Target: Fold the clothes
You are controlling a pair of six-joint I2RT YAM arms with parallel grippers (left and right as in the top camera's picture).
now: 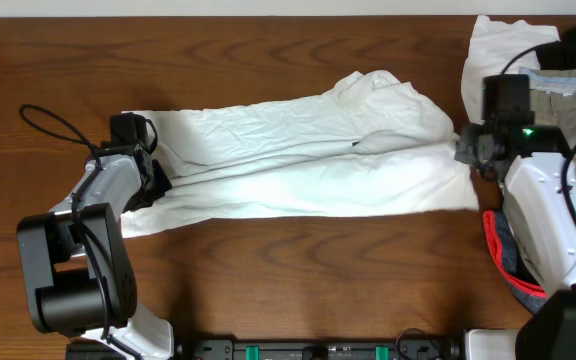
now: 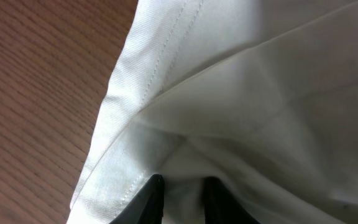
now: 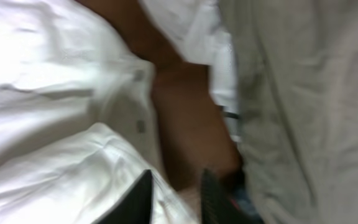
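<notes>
Overhead, the white garment (image 1: 298, 165) lies stretched left to right across the middle of the table (image 1: 268, 50). The left gripper (image 1: 154, 172) rests near its left hem, fingers close together on the cloth. The right gripper (image 1: 465, 150) sits at the right end; blur hides whether it grips. Thin, soft and limp, the garment will likely sag, so stitched hems and corners look like the best holds.

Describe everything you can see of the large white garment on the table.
The white garment is thin, wrinkled cloth lying lengthwise across the wooden table, flat at left, bunched at upper right. A stitched hem edges its left end. A small dark mark sits near the middle. The left gripper rests on its left end; the right gripper, slightly open, is at its right end.
</notes>
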